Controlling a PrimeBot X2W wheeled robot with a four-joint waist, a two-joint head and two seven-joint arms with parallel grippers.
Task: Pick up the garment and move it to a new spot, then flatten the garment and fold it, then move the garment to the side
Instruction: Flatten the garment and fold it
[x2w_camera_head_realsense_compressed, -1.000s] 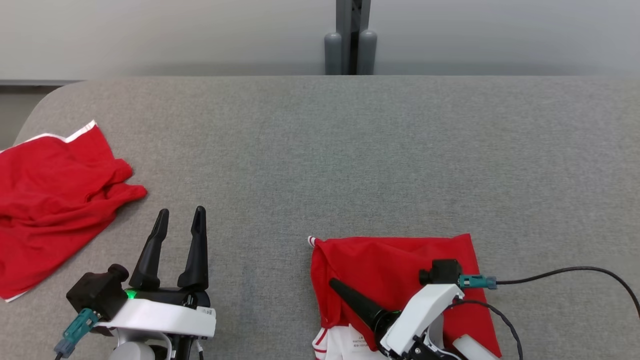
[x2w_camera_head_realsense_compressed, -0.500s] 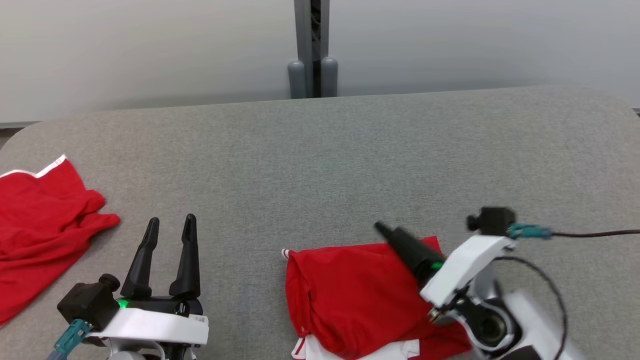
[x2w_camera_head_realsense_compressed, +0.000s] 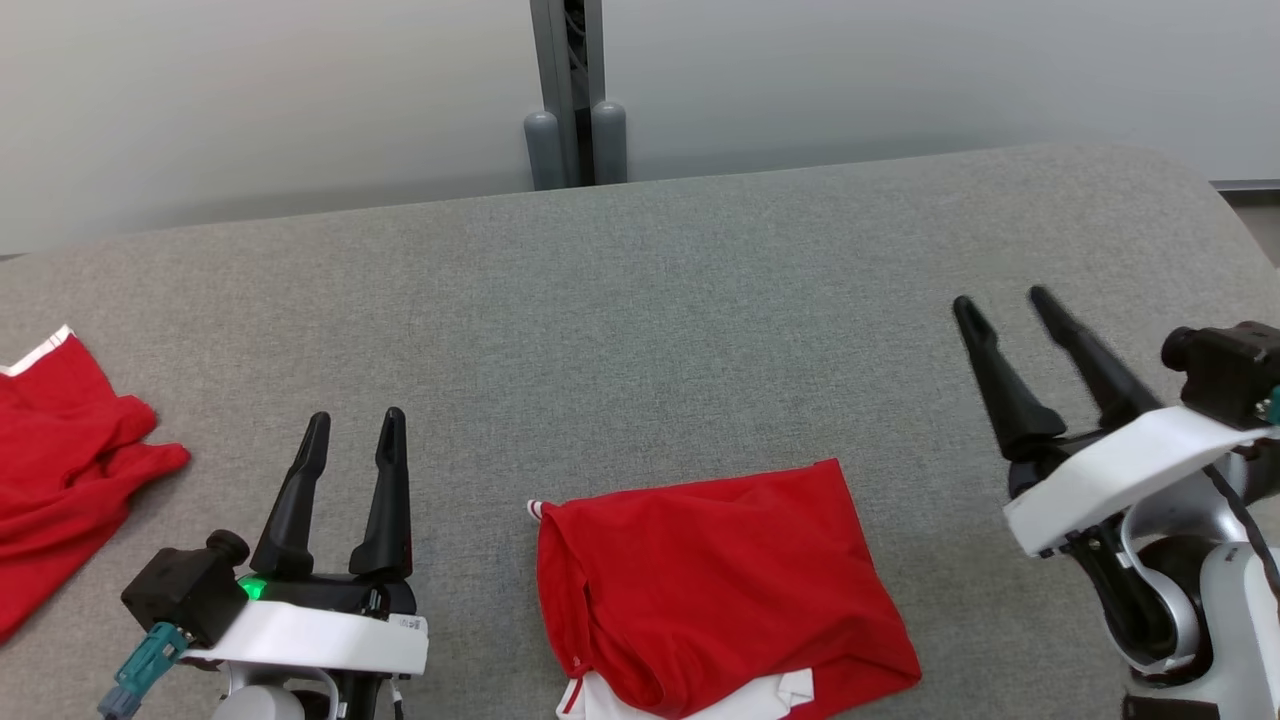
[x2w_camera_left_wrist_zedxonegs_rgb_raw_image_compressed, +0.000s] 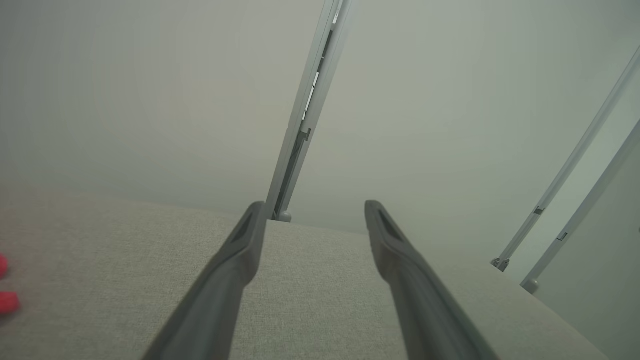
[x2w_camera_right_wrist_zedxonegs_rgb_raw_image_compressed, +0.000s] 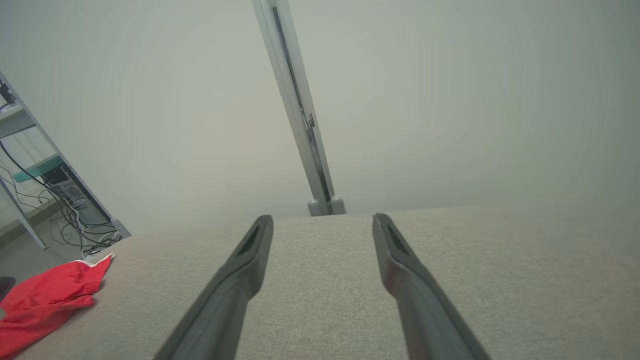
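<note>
Lying folded — garment, wrist sticker illegible

The red garment, folded into a rough rectangle with white trim underneath, lies flat between the left gripper and the right gripper, touching neither.

You are looking at a lab or test room, not a home: bare pale wall panels joined by a grey metal post, a grey cloth-covered tabletop, and off to one side a metal rack with a computer tower and loose cables.
</note>
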